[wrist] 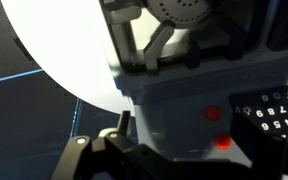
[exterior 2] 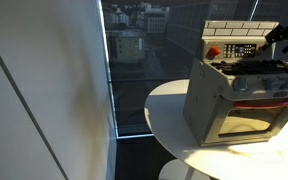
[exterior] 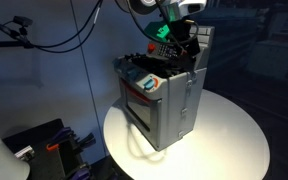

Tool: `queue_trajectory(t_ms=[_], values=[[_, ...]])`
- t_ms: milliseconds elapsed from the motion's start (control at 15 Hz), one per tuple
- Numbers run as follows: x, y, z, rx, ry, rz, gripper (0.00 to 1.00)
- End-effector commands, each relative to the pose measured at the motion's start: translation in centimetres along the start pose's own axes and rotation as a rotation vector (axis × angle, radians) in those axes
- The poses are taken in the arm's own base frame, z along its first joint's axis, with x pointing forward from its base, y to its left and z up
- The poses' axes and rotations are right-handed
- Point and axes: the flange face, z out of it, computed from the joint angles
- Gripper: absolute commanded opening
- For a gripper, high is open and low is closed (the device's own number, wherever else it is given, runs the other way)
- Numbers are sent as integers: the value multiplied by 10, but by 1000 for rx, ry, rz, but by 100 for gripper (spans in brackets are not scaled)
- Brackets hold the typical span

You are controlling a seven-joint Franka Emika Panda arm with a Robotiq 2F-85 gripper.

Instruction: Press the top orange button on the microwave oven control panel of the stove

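Approach step. Your gripper hovers over the stove; its jaws are fully open. Top orange button sits on the control panel, untouched. Next: align, then push squarely.

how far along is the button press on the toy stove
Done: the tool is at the control panel of the stove. In hand: lining up; the wrist view shows the orange buttons close ahead. Left: the press itself; no contact with a button is visible.
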Motion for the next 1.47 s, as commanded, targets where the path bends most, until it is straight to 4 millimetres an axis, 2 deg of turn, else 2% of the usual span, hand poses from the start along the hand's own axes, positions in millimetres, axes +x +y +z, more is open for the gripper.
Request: queue_trajectory(t_ms=[0,1400], values=[[11,-4,-3,21,5,1,100],[19,1,7,7,16,9,100]])
